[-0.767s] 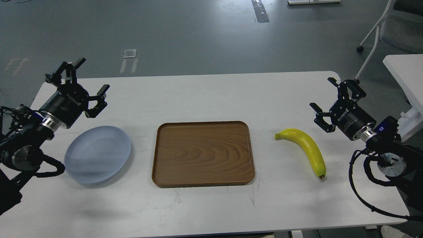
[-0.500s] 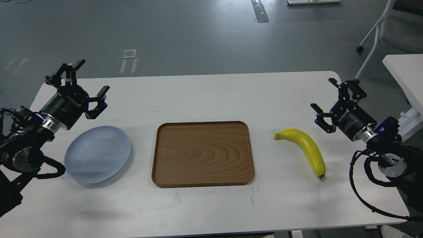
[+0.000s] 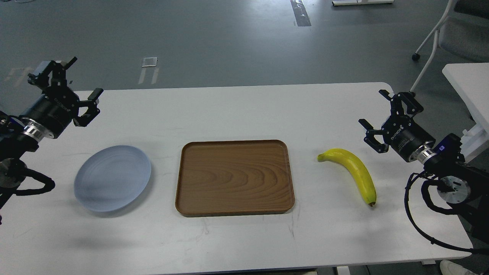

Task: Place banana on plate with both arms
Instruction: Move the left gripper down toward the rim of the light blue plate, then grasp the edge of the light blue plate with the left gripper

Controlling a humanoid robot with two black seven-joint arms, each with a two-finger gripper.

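A yellow banana (image 3: 353,171) with a dark tip lies on the white table at the right, touching nothing. A pale blue-grey plate (image 3: 112,178) lies empty at the left. My left gripper (image 3: 83,78) is open and empty, raised above the table's far left edge, well behind and left of the plate. My right gripper (image 3: 374,109) is open and empty, raised to the upper right of the banana, apart from it.
A rectangular brown wooden tray (image 3: 234,177) lies empty at the table's middle, between plate and banana. A second white table (image 3: 468,86) and a chair (image 3: 452,34) stand at the far right. Grey floor lies beyond the table's far edge.
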